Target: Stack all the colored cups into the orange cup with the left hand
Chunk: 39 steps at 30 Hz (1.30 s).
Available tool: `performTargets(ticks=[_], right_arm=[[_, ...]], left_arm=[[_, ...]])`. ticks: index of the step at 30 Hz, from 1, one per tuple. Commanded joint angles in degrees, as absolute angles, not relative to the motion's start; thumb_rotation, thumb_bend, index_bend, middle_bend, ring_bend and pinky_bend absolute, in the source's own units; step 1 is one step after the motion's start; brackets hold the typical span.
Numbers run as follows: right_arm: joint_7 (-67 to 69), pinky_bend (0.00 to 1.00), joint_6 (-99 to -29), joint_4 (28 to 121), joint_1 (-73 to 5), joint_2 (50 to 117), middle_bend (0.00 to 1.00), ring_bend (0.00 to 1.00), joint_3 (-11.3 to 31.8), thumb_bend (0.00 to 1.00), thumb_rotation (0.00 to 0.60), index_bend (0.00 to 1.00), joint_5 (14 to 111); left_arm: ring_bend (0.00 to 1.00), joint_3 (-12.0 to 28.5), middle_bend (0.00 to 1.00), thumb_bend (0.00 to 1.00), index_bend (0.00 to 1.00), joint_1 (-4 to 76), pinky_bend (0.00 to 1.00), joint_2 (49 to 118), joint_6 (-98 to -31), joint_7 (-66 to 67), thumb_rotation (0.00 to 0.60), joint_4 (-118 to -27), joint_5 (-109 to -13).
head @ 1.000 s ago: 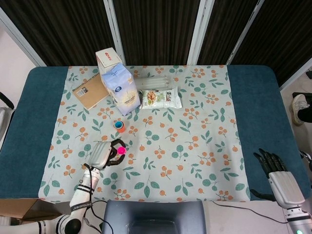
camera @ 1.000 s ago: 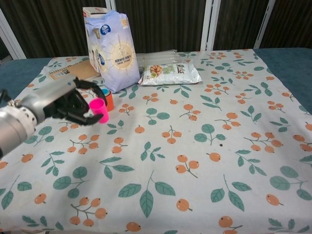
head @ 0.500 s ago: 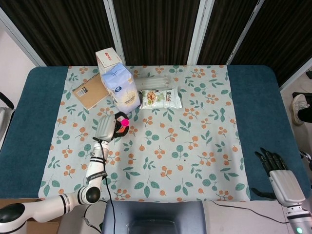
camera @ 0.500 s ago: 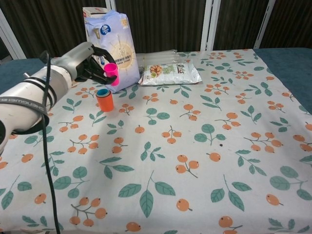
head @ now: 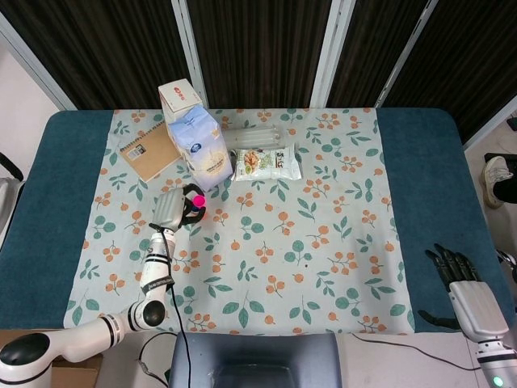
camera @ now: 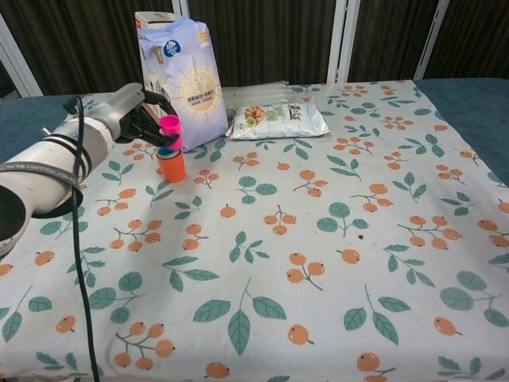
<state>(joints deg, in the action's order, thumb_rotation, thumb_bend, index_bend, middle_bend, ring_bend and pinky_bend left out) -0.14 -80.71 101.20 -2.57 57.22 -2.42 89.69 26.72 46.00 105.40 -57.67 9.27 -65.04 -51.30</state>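
Your left hand [camera: 131, 118] pinches the pink cup [camera: 169, 130] by its wall just above the orange cup [camera: 170, 164], which already holds a blue one; right hand [head: 462, 283] rests idle, fingers apart. Cup looks light, rigid, slick: grip near the rim. Flour bag [camera: 189, 79] crowds the far side, open cloth lies nearer you

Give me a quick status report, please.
Left hand holds pink cup right above orange cup. Right hand open, idle. Nothing blocking.
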Motion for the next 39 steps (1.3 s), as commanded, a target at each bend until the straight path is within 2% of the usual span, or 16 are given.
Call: performTargets(ticks=[1, 14, 16, 19, 21, 22, 28, 29, 30, 31, 32, 33, 35, 36, 37, 39], right_arm=[[-0.21, 0.0, -80.72, 101.19, -2.57, 57.25, 0.0, 0.0, -2.41, 0.14, 0.6, 0.0, 89.69], [-0.65, 0.0, -80.67, 101.22, -2.58, 57.5, 0.0, 0.0, -2.23, 0.14, 0.6, 0.0, 89.36], [-0.7, 0.0, -80.71, 101.22, -2.56, 57.53, 0.0, 0.0, -2.21, 0.14, 0.6, 0.0, 89.35], [-0.72, 0.0, -80.74, 101.23, -2.54, 57.53, 0.0, 0.0, -2.21, 0.14, 0.6, 0.0, 89.38], [-0.71, 0.0, -80.76, 101.19, -2.53, 57.53, 0.0, 0.0, -2.24, 0.14, 0.6, 0.0, 89.44], [-0.69, 0.0, -80.76, 101.18, -2.53, 57.53, 0.0, 0.0, -2.25, 0.14, 0.6, 0.0, 89.45], [-0.75, 0.0, -80.94, 101.15, -2.42, 57.55, 0.0, 0.0, -2.39, 0.14, 0.6, 0.0, 89.77], [-0.73, 0.0, -80.99, 101.15, -2.39, 57.54, 0.0, 0.0, -2.41, 0.14, 0.6, 0.0, 89.81], [-0.69, 0.0, -81.09, 101.14, -2.32, 57.5, 0.0, 0.0, -2.42, 0.14, 0.6, 0.0, 89.82], [-0.7, 0.0, -81.17, 101.12, -2.29, 57.49, 0.0, 0.0, -2.38, 0.14, 0.6, 0.0, 89.77], [-0.8, 0.0, -81.21, 101.09, -2.25, 57.5, 0.0, 0.0, -2.32, 0.14, 0.6, 0.0, 89.62], [-0.91, 0.0, -81.2, 101.1, -2.24, 57.54, 0.0, 0.0, -2.28, 0.14, 0.6, 0.0, 89.48], [-1.25, 0.0, -81.07, 101.16, -2.24, 57.66, 0.0, 0.0, -2.25, 0.14, 0.6, 0.0, 89.24], [-1.6, 0.0, -80.95, 101.21, -2.24, 57.77, 0.0, 0.0, -2.26, 0.14, 0.6, 0.0, 89.11], [-1.91, 0.0, -80.84, 101.26, -2.24, 57.87, 0.0, 0.0, -2.3, 0.14, 0.6, 0.0, 89.05], [-2.5, 0.0, -80.64, 101.46, -2.23, 58.04, 0.0, 0.0, -2.36, 0.14, 0.6, 0.0, 88.86]], left_arm=[[1.0, 26.57, 1.0, 0.37, 0.57, 45.94, 1.0, 105.31, -57.54, 9.04, 0.6, -64.47, -51.05], [1.0, 25.57, 1.0, 0.37, 0.56, 45.74, 1.0, 105.37, -56.34, 7.71, 0.6, -62.4, -50.34], [1.0, 25.34, 1.0, 0.37, 0.51, 45.76, 1.0, 105.41, -56.4, 7.8, 0.6, -62.31, -50.43], [1.0, 24.98, 1.0, 0.36, 0.27, 45.76, 1.0, 104.97, -55.49, 8.94, 0.6, -62.66, -49.41], [1.0, 24.97, 1.0, 0.36, 0.05, 45.71, 1.0, 104.5, -54.98, 9.84, 0.6, -63.31, -48.33], [1.0, 25.02, 1.0, 0.36, 0.01, 45.61, 1.0, 104.27, -54.82, 9.88, 0.6, -63.75, -47.98], [1.0, 24.22, 1.0, 0.35, 0.0, 43.52, 1.0, 101.13, -55.38, 8.24, 0.6, -68.79, -48.97], [1.0, 23.42, 0.98, 0.35, 0.0, 42.65, 1.0, 100.01, -56.01, 7.81, 0.6, -70.41, -50.31], [0.99, 21.68, 0.92, 0.35, 0.0, 40.99, 1.0, 98.05, -57.21, 6.96, 0.6, -73.08, -53.07], [0.92, 19.77, 0.81, 0.35, 0.0, 39.39, 0.96, 96.16, -58.04, 6.08, 0.6, -75.41, -55.75], [0.76, 16.64, 0.62, 0.36, 0.0, 36.98, 0.84, 93.06, -59.0, 4.58, 0.6, -78.62, -59.86], [0.53, 14.15, 0.42, 0.37, 0.0, 35.05, 0.66, 90.61, -60.14, 3.42, 0.6, -80.75, -63.2], [0.19, 9.23, 0.16, 0.37, 0.0, 30.96, 0.32, 86.08, -64.04, 0.31, 0.6, -84.11, -70.47], [0.09, 6.03, 0.08, 0.37, 0.0, 28.03, 0.22, 83.32, -67.48, -1.63, 0.6, -85.71, -74.86], [0.04, 3.65, 0.03, 0.37, 0.0, 25.82, 0.16, 81.33, -70.29, -2.55, 0.6, -86.51, -77.88], [0.0, -1.13, 0.0, 0.37, 0.0, 20.68, 0.1, 77.6, -77.28, -3.78, 0.6, -87.22, -83.53]])
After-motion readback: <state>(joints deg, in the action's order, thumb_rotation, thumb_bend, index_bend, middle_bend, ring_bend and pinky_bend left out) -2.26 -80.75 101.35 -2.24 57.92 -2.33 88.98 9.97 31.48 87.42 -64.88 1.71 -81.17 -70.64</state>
